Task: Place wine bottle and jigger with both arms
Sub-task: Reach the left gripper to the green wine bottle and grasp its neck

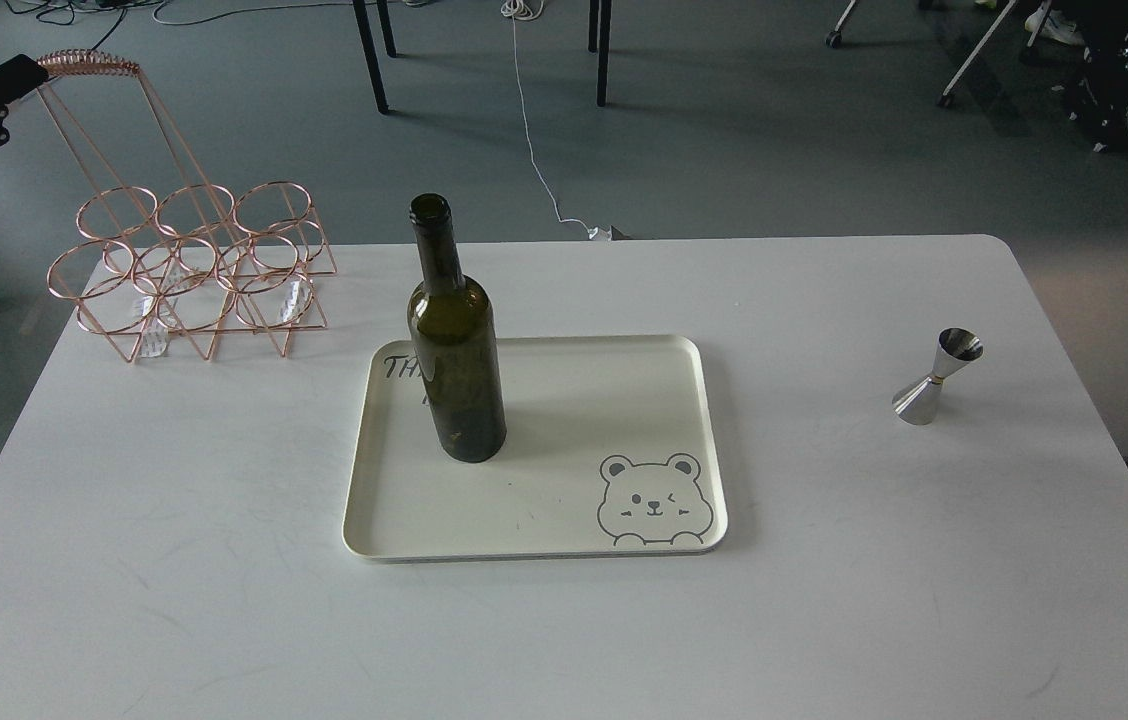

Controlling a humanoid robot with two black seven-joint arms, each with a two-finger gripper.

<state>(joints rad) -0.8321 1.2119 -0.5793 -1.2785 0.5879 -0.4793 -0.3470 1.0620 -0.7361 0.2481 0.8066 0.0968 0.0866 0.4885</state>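
Item 1, wine bottle (456, 350): upright on the cream tray (624, 400), standing in the tray's 9 o'clock half, uncorked, over the printed lettering.
Item 2, jigger (936, 377): upright on the bare bench (824, 620), well apart from the tray toward 3 o'clock.
Item 3, copper wire rack (194, 270): bench corner at 10 o'clock, holding no bottle.
Item 4, arms: dark machinery shows at the 10 o'clock and 2 o'clock edges; neither tool can be made out, so whether they are spread or pressed together cannot be told.

Handling note, as judgement: the bottle seems the step in hand. Approach the jigger from the 3 o'clock side, pinch at the narrow waist, lift straight, and set it in the tray's free half near the bear print (651, 500), clear of the bottle. The polished steel may slip; the small base may tip.
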